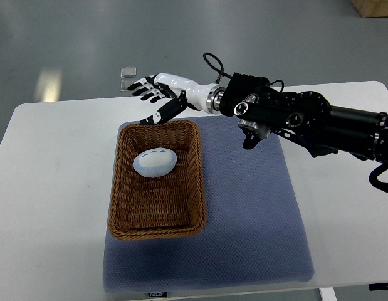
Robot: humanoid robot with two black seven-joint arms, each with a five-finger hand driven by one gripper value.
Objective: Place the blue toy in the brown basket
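A pale blue egg-shaped toy (155, 162) lies inside the brown wicker basket (121, 207), in its far half. The basket stands on the left part of a blue-grey mat (256, 213). My right hand (157, 95), white with black fingertips, hovers above the basket's far rim, its arm reaching in from the right edge. Its fingers are spread and hold nothing. The hand is apart from the toy. My left arm does not show.
The mat lies on a white table (49, 188). The right arm's black forearm (294, 119) stretches over the mat's far right corner. Two small clear items lie on the grey floor beyond the table.
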